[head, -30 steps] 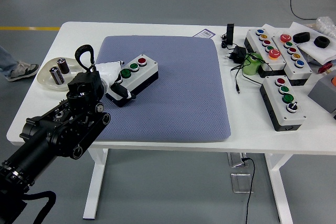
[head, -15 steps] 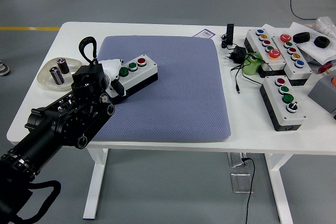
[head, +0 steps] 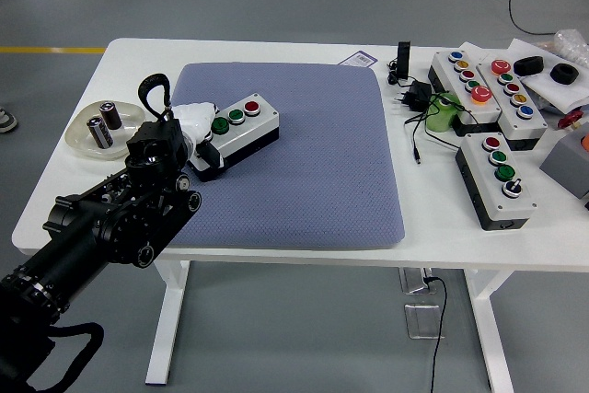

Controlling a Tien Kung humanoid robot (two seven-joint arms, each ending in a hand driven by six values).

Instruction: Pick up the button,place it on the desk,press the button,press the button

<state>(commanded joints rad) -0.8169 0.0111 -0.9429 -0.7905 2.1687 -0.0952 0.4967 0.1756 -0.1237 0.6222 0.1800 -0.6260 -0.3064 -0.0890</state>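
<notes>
A blue mat (head: pixel 304 154) lies on the white table (head: pixel 230 51). The button box (head: pixel 236 130) sits on the left part of the mat, with a green, a green and a red button on top. The robot's left hand (head: pixel 191 126) is at the left end of the box, touching it. Its fingers are mostly hidden, so you cannot tell if they grip. A dish (head: pixel 85 144) with two batteries (head: pixel 104 123) sits left of the mat. More button boxes (head: pixel 492 177) lie right of the mat.

No legible text anywhere; small label (head: pixel 361 59) at mat's far edge too blurred to read.
</notes>
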